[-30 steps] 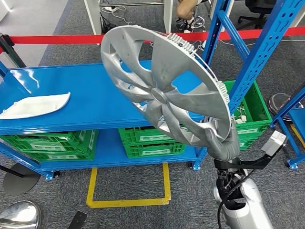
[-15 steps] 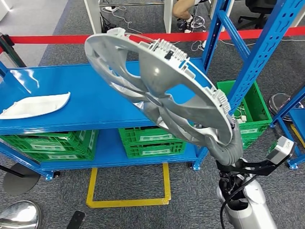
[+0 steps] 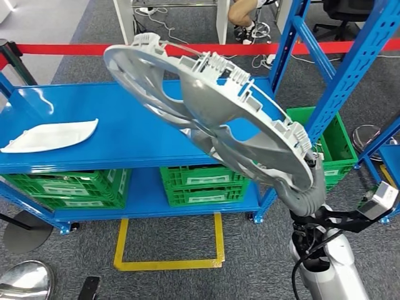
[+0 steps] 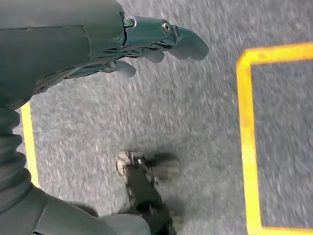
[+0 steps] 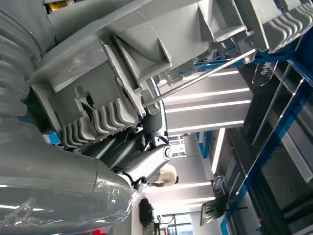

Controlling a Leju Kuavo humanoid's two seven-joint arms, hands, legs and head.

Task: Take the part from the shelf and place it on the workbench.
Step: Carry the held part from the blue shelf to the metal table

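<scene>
Lowest in the head view, at the right, the silver right arm rises to the right hand (image 3: 306, 187), which grips the lower right edge of the wheel cover (image 3: 207, 112). The cover is a large silver disc with curved spokes, held in the air and tilted so its clip-lined back rim faces up; it stretches from the right hand toward the upper left of the frame, above the blue shelf (image 3: 118, 137). In the right wrist view the dark fingers (image 5: 125, 156) clamp the ribbed clips on the cover's rim.

The left hand (image 4: 122, 44) hangs over grey carpet, holding nothing, its fingers straight and slightly apart, near yellow tape lines (image 4: 249, 147).

On the floor in the head view a yellow tape square (image 3: 167, 244) lies in front of the shelf. Green crates (image 3: 202, 184) sit on the lower level; their white labels are too small to read. A white curved panel (image 3: 47, 136) lies on the upper level at the left. Farther back, a red barrier band (image 3: 61, 49) crosses the frame, and beyond it a person's leg (image 3: 243, 12) shows at the top edge.
</scene>
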